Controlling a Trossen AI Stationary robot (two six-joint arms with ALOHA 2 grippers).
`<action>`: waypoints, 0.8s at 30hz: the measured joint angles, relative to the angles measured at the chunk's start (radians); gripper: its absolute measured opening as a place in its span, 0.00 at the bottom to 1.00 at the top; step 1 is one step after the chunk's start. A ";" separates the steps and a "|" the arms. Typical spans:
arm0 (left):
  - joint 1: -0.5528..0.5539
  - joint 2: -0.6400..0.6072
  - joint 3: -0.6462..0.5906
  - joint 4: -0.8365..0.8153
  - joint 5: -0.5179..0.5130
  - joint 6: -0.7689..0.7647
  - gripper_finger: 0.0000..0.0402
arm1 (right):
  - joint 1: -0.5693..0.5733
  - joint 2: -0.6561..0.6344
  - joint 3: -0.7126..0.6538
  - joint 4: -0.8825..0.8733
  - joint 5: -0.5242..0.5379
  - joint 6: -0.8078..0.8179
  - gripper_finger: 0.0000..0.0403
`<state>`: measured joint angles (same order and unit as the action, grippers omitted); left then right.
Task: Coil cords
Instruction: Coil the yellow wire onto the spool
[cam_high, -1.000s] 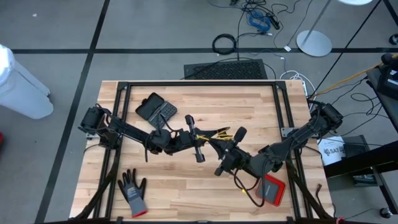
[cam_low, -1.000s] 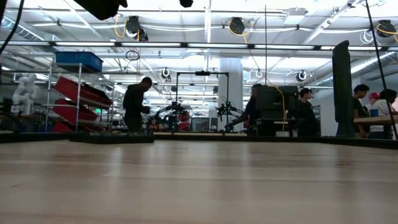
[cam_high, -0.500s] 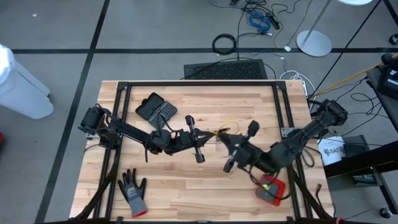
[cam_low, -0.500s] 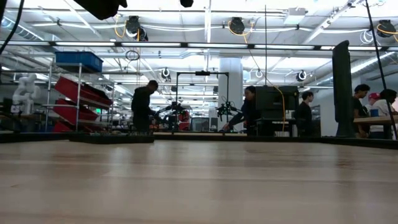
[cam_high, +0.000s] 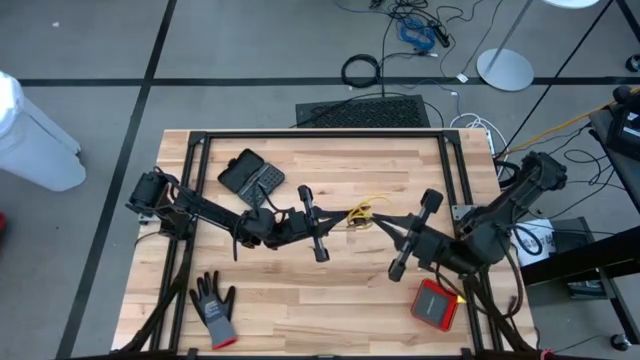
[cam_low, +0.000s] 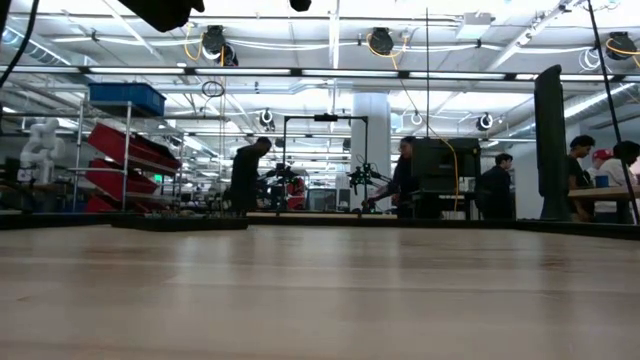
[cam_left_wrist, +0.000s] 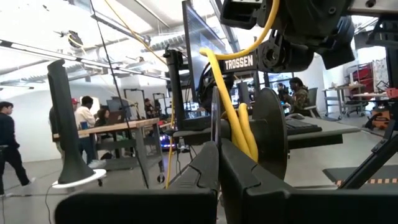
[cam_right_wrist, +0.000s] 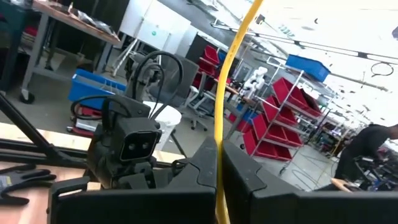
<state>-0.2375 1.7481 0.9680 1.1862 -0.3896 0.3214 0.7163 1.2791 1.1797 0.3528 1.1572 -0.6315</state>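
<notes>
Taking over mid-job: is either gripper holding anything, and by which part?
Both hold the yellow cord. The left gripper is shut on its looped strands; the right gripper is shut on a single straight strand.

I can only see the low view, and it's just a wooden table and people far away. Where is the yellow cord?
Observer: From above, the yellow cord sits over the middle of the table, between the two claws.
Operator: Is a claw holding it?
Observer: Yes. The left claw is shut on the yellow cord. Its wrist view shows the cord pinched right there.
Operator: What about the other claw?
Observer: The right claw is shut on the yellow cord too. It reaches in from the right, facing the left claw.
</notes>
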 joint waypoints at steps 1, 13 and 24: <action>0.000 0.000 0.000 0.000 0.000 0.000 0.00 | 0.000 -0.004 0.000 -0.009 0.000 0.008 0.00; -0.014 0.000 0.000 0.062 -0.001 0.033 0.00 | 0.045 -0.016 0.000 -0.151 0.229 0.044 0.00; -0.025 0.000 -0.001 0.126 -0.005 0.027 0.00 | 0.111 -0.016 0.000 -0.602 0.245 0.594 0.00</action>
<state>-0.2622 1.7481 0.9668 1.3122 -0.3950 0.3489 0.8272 1.2629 1.1801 -0.2491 1.4025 -0.0378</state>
